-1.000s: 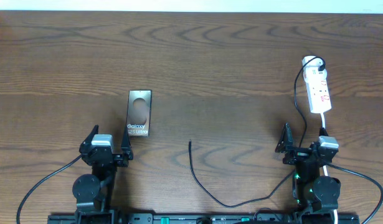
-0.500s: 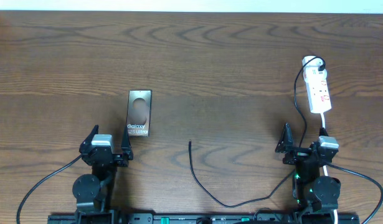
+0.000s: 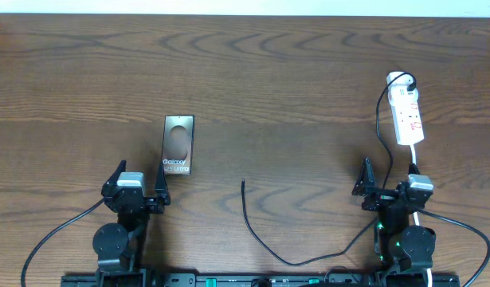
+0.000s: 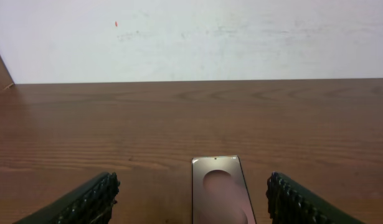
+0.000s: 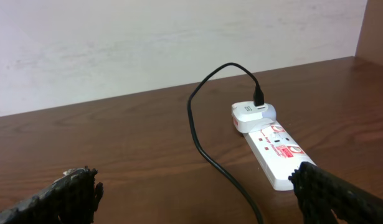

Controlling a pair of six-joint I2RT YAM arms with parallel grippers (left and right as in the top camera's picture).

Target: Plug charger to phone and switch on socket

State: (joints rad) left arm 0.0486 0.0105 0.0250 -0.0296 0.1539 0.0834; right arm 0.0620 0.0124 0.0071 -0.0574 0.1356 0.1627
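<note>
The phone (image 3: 178,144) lies flat on the wooden table at left, lettering toward me; it shows in the left wrist view (image 4: 219,190) between my fingers. The black charger cable (image 3: 252,227) runs from a white plug on the socket (image 3: 406,114) at the right, loops along the front edge, and ends in a free tip (image 3: 243,183) at centre. The socket (image 5: 275,147) and cable (image 5: 207,143) show in the right wrist view. My left gripper (image 3: 138,187) is open just in front of the phone. My right gripper (image 3: 386,185) is open in front of the socket.
The socket's white cord (image 3: 418,199) runs down past my right arm. A pale wall (image 4: 191,37) stands behind the table's far edge. A wooden side panel (image 5: 373,28) rises at the far right.
</note>
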